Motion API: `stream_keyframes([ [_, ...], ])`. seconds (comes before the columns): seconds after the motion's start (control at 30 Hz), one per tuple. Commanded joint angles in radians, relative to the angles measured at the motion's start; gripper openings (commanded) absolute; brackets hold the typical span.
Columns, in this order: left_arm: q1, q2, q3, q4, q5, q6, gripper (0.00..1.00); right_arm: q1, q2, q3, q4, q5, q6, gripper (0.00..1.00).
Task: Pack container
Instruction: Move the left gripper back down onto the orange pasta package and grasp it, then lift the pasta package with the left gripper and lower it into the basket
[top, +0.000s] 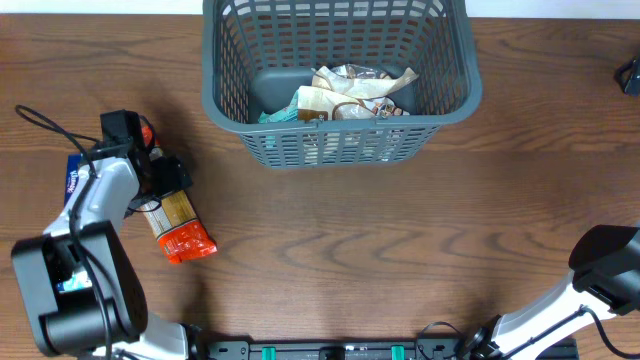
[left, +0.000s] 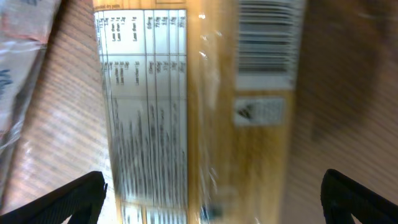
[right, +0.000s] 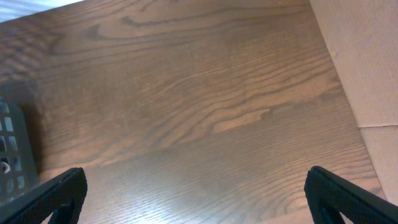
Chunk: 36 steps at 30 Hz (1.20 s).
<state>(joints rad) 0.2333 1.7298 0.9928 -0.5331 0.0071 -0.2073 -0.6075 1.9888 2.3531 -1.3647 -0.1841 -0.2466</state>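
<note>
Several snack packs (top: 355, 90) were already in the grey basket (top: 340, 145), sitting top middle of the overhead view. At least three were left out on the table (top: 400, 250) at the left, including a yellow-orange pack (top: 180, 225) and a blue pack (top: 75, 178). The left gripper (left: 214, 199) hung wide open right over the yellow-orange pack, gripping nothing. The right gripper (right: 196, 196) was open too, over bare wood at lower right. Looked about mid-job.
</note>
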Motion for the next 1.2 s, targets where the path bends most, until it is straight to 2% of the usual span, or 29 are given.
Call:
stream_keyframes([
  [0.0, 0.009, 0.045, 0.001, 0.018, -0.015, -0.019, 0.99, -0.001, -0.021, -0.003, -0.001, -0.007, -0.017, 0.99],
  [0.3, 0.009, 0.073, 0.001, 0.063, -0.015, -0.019, 0.99, -0.001, -0.021, -0.003, 0.0, -0.007, -0.024, 0.99],
  [0.33, 0.009, 0.073, 0.001, 0.065, -0.015, -0.019, 0.95, -0.001, -0.021, -0.003, 0.0, -0.007, -0.024, 0.99],
  [0.5, 0.008, 0.073, 0.001, 0.064, -0.014, -0.019, 0.55, -0.001, -0.021, -0.003, 0.0, -0.007, -0.024, 0.99],
  [0.63, 0.008, 0.073, 0.001, 0.047, -0.014, -0.019, 0.28, -0.001, -0.021, -0.003, 0.0, -0.007, -0.024, 0.99],
  [0.7, 0.008, 0.073, 0.001, 0.033, -0.014, -0.02, 0.08, -0.001, -0.021, -0.003, 0.0, -0.007, -0.024, 0.99],
  [0.73, 0.008, 0.073, 0.001, 0.023, -0.006, -0.019, 0.06, -0.001, -0.021, -0.003, 0.0, -0.007, -0.024, 0.99],
  [0.97, 0.008, 0.047, 0.006, -0.011, 0.144, -0.019, 0.06, -0.001, -0.021, -0.003, -0.001, -0.008, -0.024, 0.99],
  [1.17, 0.008, -0.091, 0.039, -0.074, 0.169, -0.019, 0.06, -0.001, -0.021, -0.003, -0.002, -0.008, -0.023, 0.99],
])
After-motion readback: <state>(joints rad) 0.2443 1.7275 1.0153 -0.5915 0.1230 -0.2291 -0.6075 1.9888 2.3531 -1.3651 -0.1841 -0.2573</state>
